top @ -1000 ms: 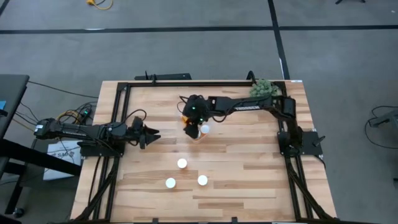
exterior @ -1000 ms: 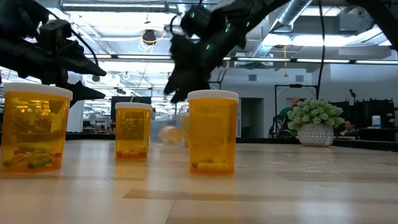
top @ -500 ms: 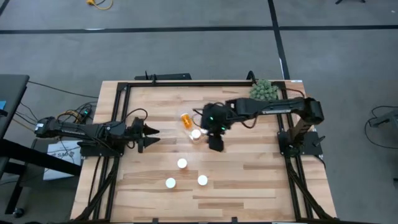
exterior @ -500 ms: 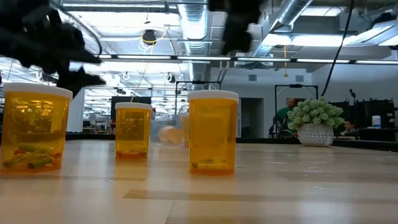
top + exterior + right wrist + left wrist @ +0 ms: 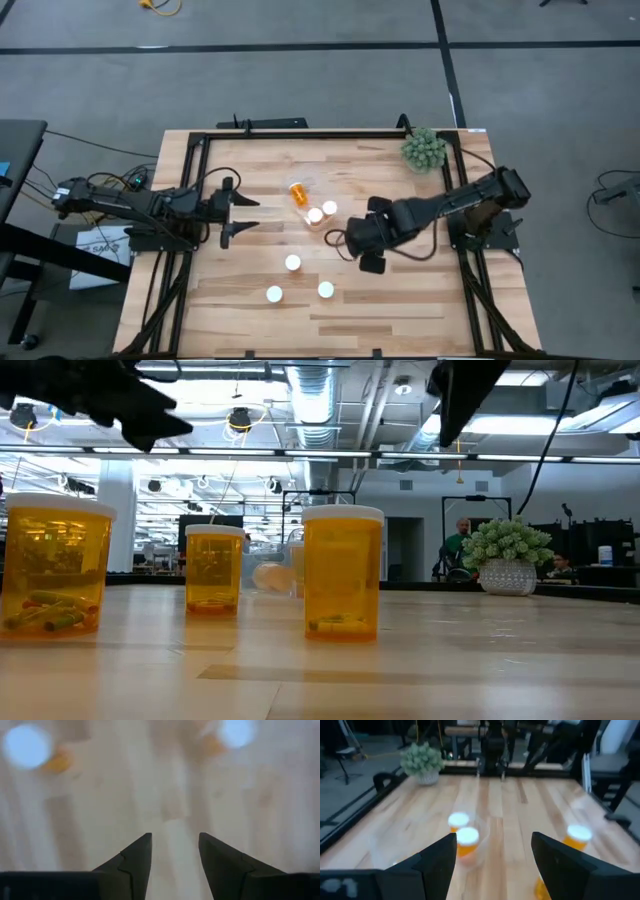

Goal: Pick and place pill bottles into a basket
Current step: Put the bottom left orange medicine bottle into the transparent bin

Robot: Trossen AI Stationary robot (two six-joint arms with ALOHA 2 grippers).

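Three pill bottles stand on the table near its front: (image 5: 292,262), (image 5: 273,294), (image 5: 325,289); in the low view they show as orange cylinders with white caps (image 5: 342,572). The clear basket (image 5: 308,183) holds two upright bottles (image 5: 315,215), (image 5: 329,208) and an orange one lying down (image 5: 298,190). My right gripper (image 5: 372,265) is open and empty, to the right of the three standing bottles, fingers pointing down (image 5: 175,840). My left gripper (image 5: 243,213) is open and empty, left of the basket, pointing at it (image 5: 492,845).
A green plant ball in a pot (image 5: 423,148) stands at the far right corner. A black frame (image 5: 300,133) runs round the table top. Bare wood lies at the near right and near left of the table.
My right gripper has gone from over the basket toward the table's near edge and right, ending beside the three standing bottles. A second white-capped bottle now shows upright in the basket. My left gripper has risen a little.
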